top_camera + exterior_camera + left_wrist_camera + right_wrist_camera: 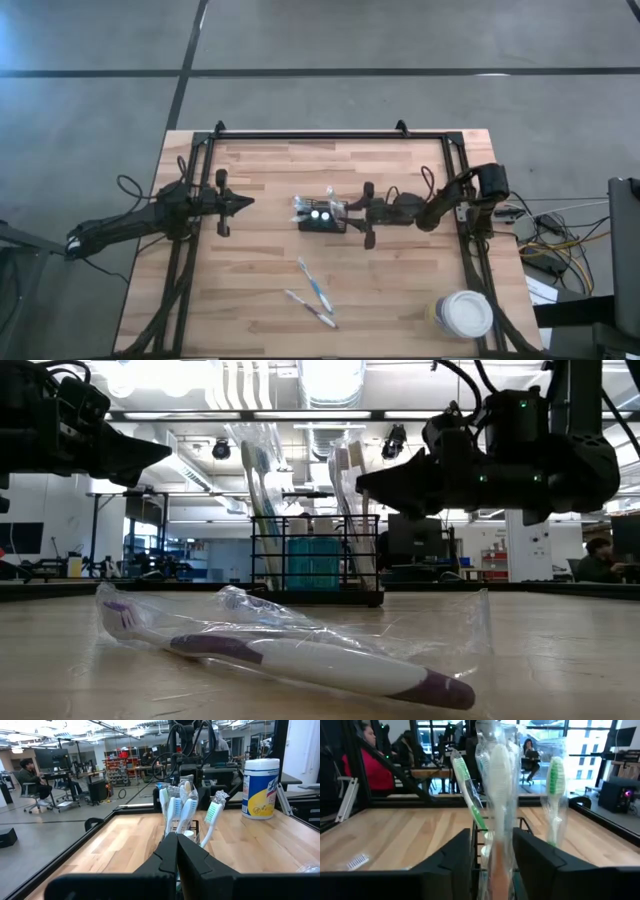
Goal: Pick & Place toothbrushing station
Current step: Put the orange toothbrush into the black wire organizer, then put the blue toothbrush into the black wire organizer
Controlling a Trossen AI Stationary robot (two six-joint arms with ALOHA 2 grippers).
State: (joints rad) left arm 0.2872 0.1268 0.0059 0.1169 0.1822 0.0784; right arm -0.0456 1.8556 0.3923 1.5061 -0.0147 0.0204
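Fingers, right gripper (492,865): parted around wrapped toothbrush (496,795), standing upright in caddy (322,216).
Nearer arm: right.
Left gripper (243,203): closed, waiting apart.

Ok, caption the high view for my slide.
Right gripper, fingers open, at the wire-mesh caddy mid-table; left gripper waits shut; two loose toothbrushes and a white-lidded tub nearby.

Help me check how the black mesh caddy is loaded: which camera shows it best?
The low view: the caddy stands side-on, brushes upright, teal cup inside. The high view shows only its top; the left wrist view mostly the brushes; in the right wrist view, wrapped brushes hide it.
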